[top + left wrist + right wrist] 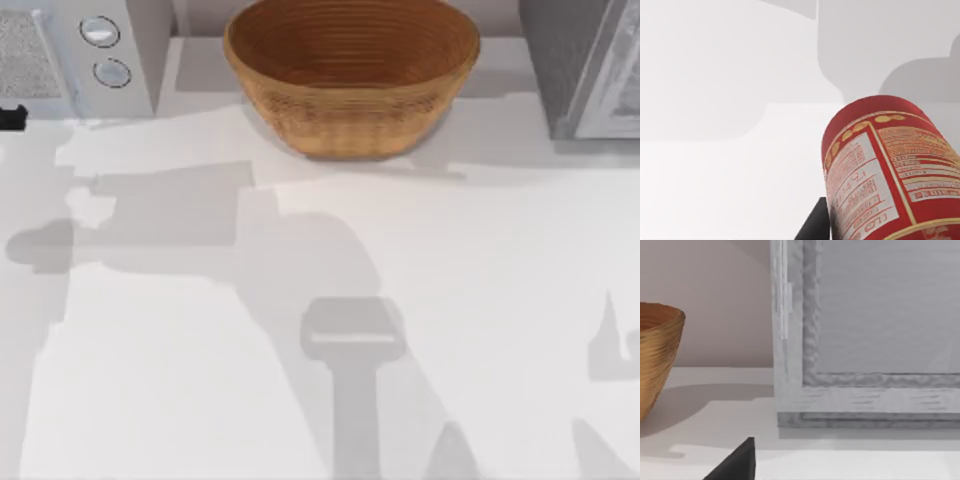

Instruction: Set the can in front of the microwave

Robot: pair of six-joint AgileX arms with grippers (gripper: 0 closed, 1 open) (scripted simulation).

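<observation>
Jaws of the left arm: grip state cannot be told; beside one dark finger, the red printed-label can tilts, long axis slanting above the white bench.

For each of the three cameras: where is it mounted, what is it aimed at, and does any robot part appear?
Top view: above the table, looking down on microwave, basket and a darker grey box.
Left wrist view: on the left arm, close on the can; a dark finger shows.
Right wrist view: on the right arm, facing the box; a dark finger shows.
Top and right wrist share basket and box.
</observation>
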